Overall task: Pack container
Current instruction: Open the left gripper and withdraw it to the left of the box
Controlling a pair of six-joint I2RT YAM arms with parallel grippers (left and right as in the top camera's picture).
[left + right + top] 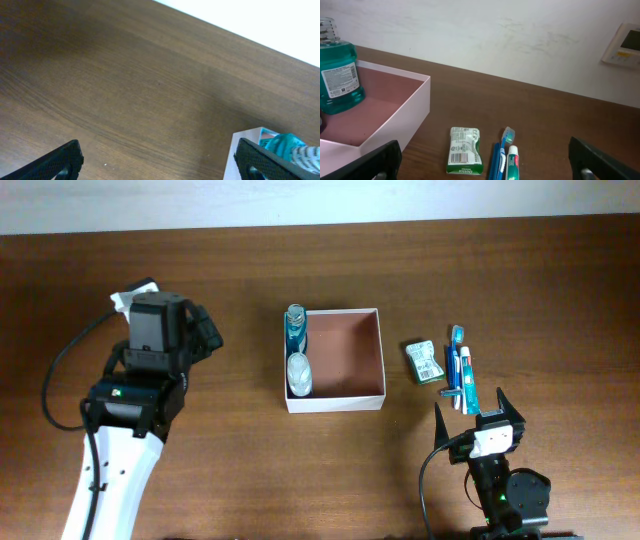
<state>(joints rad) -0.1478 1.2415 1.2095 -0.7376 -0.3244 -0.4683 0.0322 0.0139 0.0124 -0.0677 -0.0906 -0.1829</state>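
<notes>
Dark brown wooden desk (pixel 300 260). The square, shallow, white-walled container (pixel 348 352) with a reddish-brown inside sits near the desk's middle, open side up.

Contents: a teal mouthwash bottle (pixel 296 328) stands upright against the container's left wall, in the far corner. A pale rounded item (pixel 299 372) lies just beside it along the same wall; what it is cannot be made out. The remainder of the container floor is bare.

Outside the container, to its right and apart from it, four items lie close together on the desk: a green and white soap packet (pixel 424 362), a blue-handled razor, a blue toothbrush (pixel 457 360) and a white toothpaste tube (pixel 468 375).

Left pincer (pixel 159 162): off to the left of the container and above the desk. Its fingers are spread wide and only desk surface shows between them. It holds nothing. The container's corner and the bottle show at the right edge of the left wrist view.

Right pincer (pixel 472 415): at the near edge of the desk, just short of the four loose items and facing them. Its fingers are spread wide and it holds nothing.
</notes>
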